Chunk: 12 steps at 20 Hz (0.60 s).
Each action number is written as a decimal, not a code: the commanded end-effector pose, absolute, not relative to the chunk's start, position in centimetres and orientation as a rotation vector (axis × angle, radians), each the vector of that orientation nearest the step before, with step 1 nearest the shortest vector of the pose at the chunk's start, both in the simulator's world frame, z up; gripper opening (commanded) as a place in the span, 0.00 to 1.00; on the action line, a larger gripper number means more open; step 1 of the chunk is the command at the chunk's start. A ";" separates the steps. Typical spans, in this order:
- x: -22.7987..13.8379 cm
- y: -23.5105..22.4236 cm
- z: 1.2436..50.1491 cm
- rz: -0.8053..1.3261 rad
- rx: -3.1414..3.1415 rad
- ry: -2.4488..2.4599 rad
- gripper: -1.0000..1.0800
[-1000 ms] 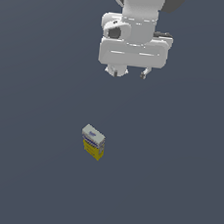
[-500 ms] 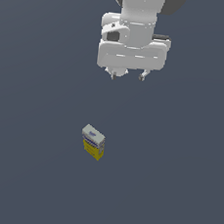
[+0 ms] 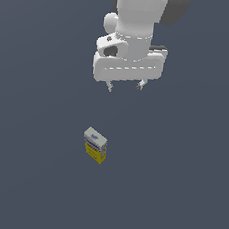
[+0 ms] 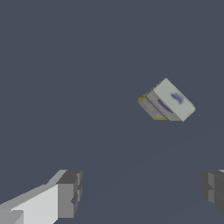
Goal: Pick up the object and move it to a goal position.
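Dark grey floor (image 3: 24, 176) bears the box (image 3: 95, 145); pincer (image 3: 124, 86) spread above.

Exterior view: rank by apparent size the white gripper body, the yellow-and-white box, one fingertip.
1. Gripper body, the wide white block: largest by far.
2. Box: much smaller, standing on the floor below the gripper.
3. One fingertip: smallest, only a short stub shows.
The gripper may sit nearer the camera, so its lead is partly perspective.

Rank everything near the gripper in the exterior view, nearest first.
Only one thing lies there, the box, so its parts are ranked instead, measured from the open gripper:
1. White top, the box's upper end, facing the gripper.
2. Yellow base, the lower end, just beyond it.
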<state>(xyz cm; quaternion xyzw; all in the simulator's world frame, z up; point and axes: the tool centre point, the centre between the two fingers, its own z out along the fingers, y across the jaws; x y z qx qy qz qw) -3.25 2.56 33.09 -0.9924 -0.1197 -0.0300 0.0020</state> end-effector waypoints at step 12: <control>1.7 -0.6 28.9 -0.058 -3.032 -0.834 0.96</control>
